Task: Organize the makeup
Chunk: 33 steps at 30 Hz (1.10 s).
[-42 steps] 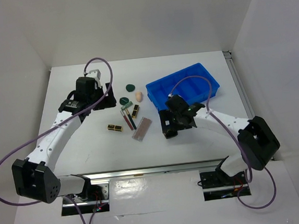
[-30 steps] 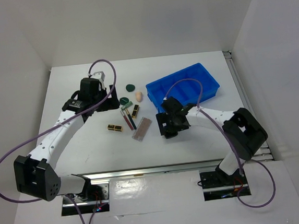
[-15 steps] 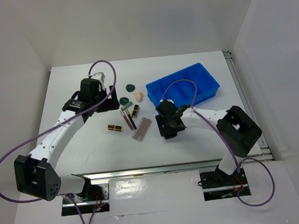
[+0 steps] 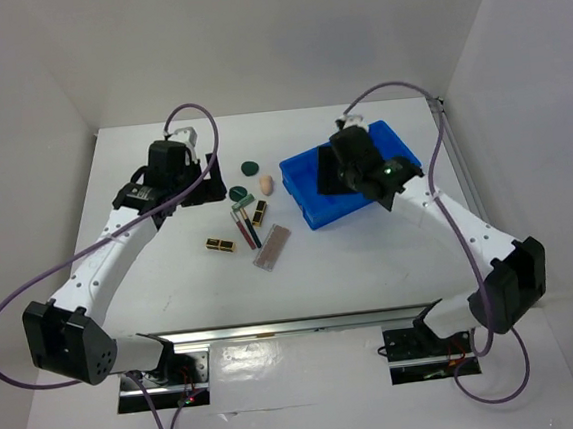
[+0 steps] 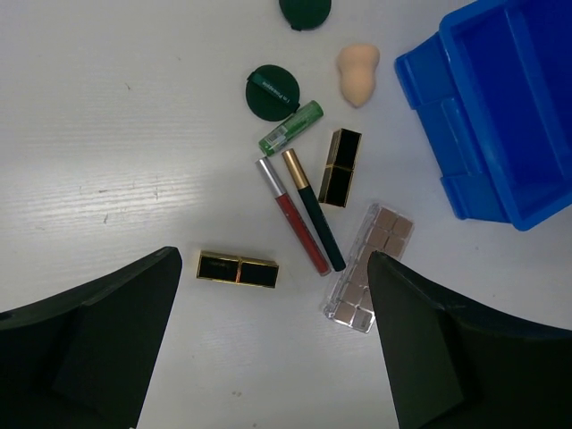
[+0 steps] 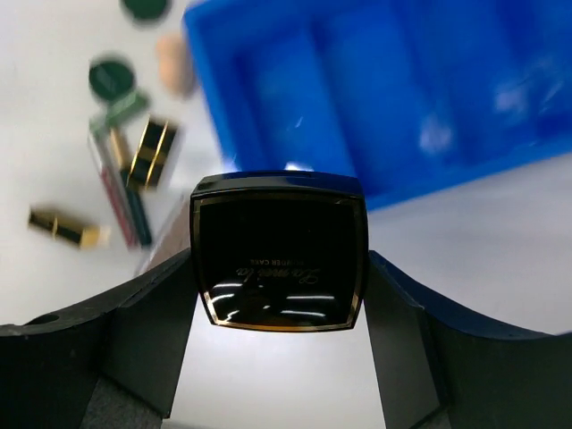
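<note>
My right gripper (image 6: 279,268) is shut on the black square compact (image 6: 279,250) with a gold rim, held in the air above the near left part of the blue tray (image 4: 402,154). The rest of the makeup lies on the table: two dark green round powder puffs, a peach sponge (image 5: 357,73), a green tube (image 5: 291,127), two black-gold lipsticks (image 5: 340,166) (image 5: 238,269), a red pencil (image 5: 292,214), a dark pencil (image 5: 313,210) and a pinkish palette (image 5: 368,280). My left gripper (image 5: 273,304) hangs open above them, holding nothing.
The blue divided tray (image 5: 500,116) stands right of the makeup cluster. White walls close in the table on the left, back and right. A metal rail (image 4: 296,326) runs along the near edge by the arm bases.
My right gripper closed on the black compact on the table, then lifted it and swung it back and right over the blue tray. The left arm hardly moved.
</note>
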{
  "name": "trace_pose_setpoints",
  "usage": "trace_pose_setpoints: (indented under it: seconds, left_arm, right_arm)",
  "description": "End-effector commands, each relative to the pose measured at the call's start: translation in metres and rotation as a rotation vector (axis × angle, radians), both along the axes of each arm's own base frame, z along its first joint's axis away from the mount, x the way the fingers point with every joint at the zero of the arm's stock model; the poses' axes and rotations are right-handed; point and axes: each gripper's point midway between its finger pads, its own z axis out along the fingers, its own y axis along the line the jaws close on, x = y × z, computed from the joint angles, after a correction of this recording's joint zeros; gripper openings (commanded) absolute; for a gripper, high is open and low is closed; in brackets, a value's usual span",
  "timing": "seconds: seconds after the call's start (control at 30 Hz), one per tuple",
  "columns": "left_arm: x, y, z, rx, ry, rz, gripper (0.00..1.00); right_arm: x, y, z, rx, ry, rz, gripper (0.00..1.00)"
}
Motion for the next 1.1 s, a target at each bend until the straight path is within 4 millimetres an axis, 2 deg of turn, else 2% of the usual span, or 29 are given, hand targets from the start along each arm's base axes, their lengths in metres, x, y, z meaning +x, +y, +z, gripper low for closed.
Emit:
trace_pose_setpoints:
  seconds: [0.0,0.03,0.07,0.1,0.17,0.2,0.23,0.27,0.3,0.37,0.4,0.5,0.53,0.57,0.6,0.67,0.7,0.73,0.77,0.83,0.93,1.07]
  left_arm:
    - [0.002,-0.003,0.02,0.0,-0.036,-0.032,1.0]
    - [0.002,-0.003,0.02,0.006,-0.038,-0.037,1.0]
    - [0.003,-0.001,0.018,0.017,-0.028,-0.029,1.0]
    - [0.001,0.001,0.016,0.027,-0.018,-0.021,1.0]
    - [0.002,0.009,0.013,0.048,-0.016,0.02,1.0]
    - [-0.001,0.01,0.013,0.047,-0.018,0.021,1.0]
    - [0.001,0.012,0.011,0.06,-0.025,0.024,1.0]
    - [0.0,0.012,0.013,0.057,-0.036,0.025,1.0]
    - [0.0,0.012,0.013,0.057,-0.037,0.025,1.0]
    - [0.0,0.012,0.013,0.057,-0.037,0.025,1.0]
    - [0.0,0.012,0.013,0.057,-0.037,0.025,1.0]
    - [-0.002,0.012,0.01,0.049,-0.036,0.03,1.0]
    - [-0.002,0.012,0.01,0.046,-0.047,0.031,1.0]
    - [-0.003,0.011,0.01,0.04,-0.045,0.024,1.0]
    - [-0.002,0.011,0.008,0.039,-0.048,0.024,1.0]
    - [-0.002,0.009,0.008,0.033,-0.046,0.015,1.0]
    - [0.0,0.008,0.007,0.034,-0.042,0.015,1.0]
    - [0.0,0.008,0.007,0.034,-0.042,0.015,1.0]
    - [0.001,0.008,0.004,0.039,-0.026,0.015,1.0]
    - [0.003,0.007,0.004,0.039,-0.026,0.015,1.0]
    - [0.004,0.006,0.006,0.026,-0.043,0.021,1.0]
    - [0.004,0.002,0.011,0.008,-0.057,0.005,1.0]
  right_arm:
    - [0.059,-0.058,0.013,-0.059,-0.057,-0.164,0.48]
    - [0.072,-0.068,0.013,-0.057,-0.058,-0.18,0.48]
    - [0.09,-0.076,0.021,-0.037,-0.091,-0.202,0.48]
    - [0.107,-0.102,0.001,-0.051,-0.044,-0.264,0.48]
    - [0.13,-0.119,0.001,-0.025,-0.047,-0.309,0.48]
    - [0.142,-0.126,-0.014,-0.02,-0.023,-0.331,0.48]
    - [0.151,-0.141,-0.019,-0.009,-0.019,-0.358,0.48]
    - [0.16,-0.144,-0.016,0.007,-0.027,-0.359,0.48]
    - [0.167,-0.151,-0.032,0.007,0.006,-0.382,0.48]
    - [0.179,-0.165,-0.036,0.031,0.017,-0.415,0.48]
    - [0.181,-0.17,-0.051,0.022,0.05,-0.424,0.48]
    - [0.192,-0.185,-0.065,0.048,0.074,-0.462,0.48]
    - [0.192,-0.183,-0.065,0.055,0.076,-0.455,0.48]
    - [0.192,-0.191,-0.071,0.06,0.09,-0.476,0.48]
    - [0.196,-0.195,-0.067,0.071,0.073,-0.48,0.49]
    - [0.201,-0.2,-0.072,0.071,0.074,-0.489,0.49]
    - [0.205,-0.197,-0.069,0.082,0.068,-0.479,0.51]
    - [0.207,-0.195,-0.078,0.086,0.091,-0.471,0.54]
    - [0.21,-0.2,-0.08,0.086,0.091,-0.48,0.54]
    - [0.213,-0.198,-0.082,0.099,0.107,-0.479,0.54]
    - [0.214,-0.197,-0.094,0.102,0.134,-0.489,0.55]
    - [0.211,-0.201,-0.106,0.127,0.158,-0.528,0.64]
